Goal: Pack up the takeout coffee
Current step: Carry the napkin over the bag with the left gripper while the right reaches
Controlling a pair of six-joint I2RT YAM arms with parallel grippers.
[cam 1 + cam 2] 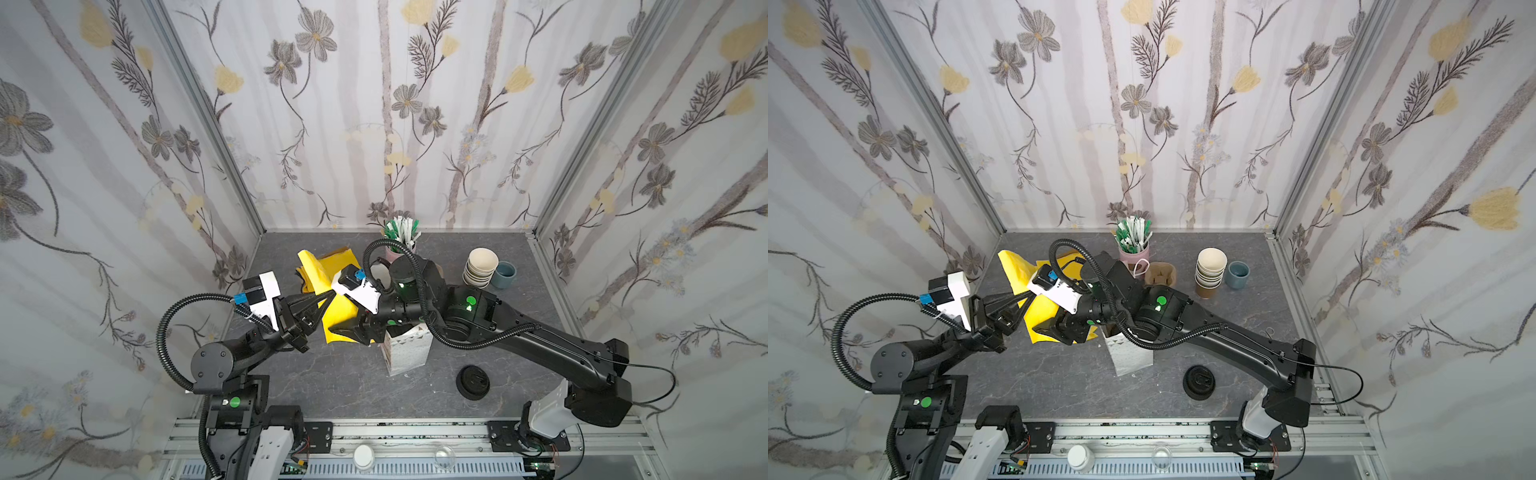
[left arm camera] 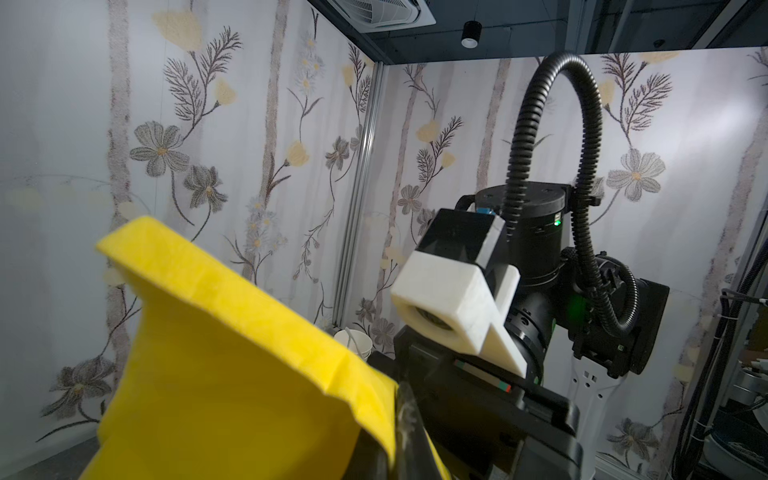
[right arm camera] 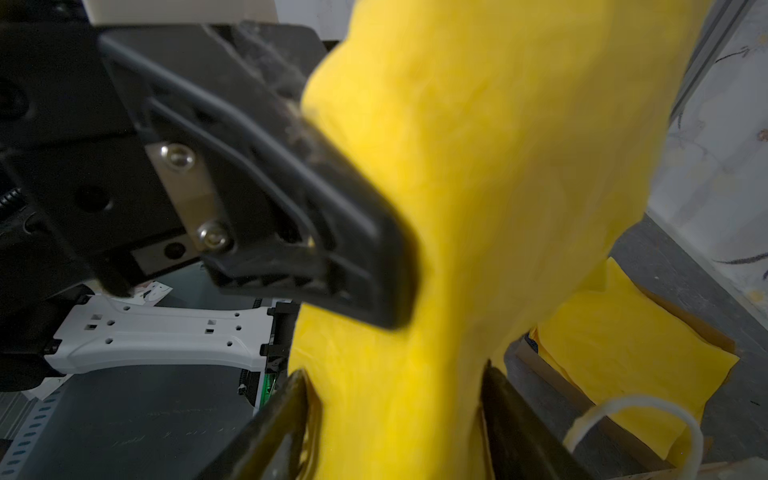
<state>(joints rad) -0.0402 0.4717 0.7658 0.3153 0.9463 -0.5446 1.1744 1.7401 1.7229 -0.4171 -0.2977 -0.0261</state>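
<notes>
A yellow bag (image 1: pixel 337 322) hangs above the dark surface (image 1: pixel 353 386). The left pincer (image 1: pixel 330 295) is pressed together on the bag's edge. The right pincer (image 3: pixel 394 372) stands spread, the bag between its fingers. I cannot pick out the capped coffee cup anywhere near the bag.

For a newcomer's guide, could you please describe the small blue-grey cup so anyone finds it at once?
Look toward the far right corner of the grey marbled tabletop. A stack of brown paper cups with cream insides stands there, with the small blue-grey cup just right of it. It alone is bluish and shorter than the stack.
</notes>
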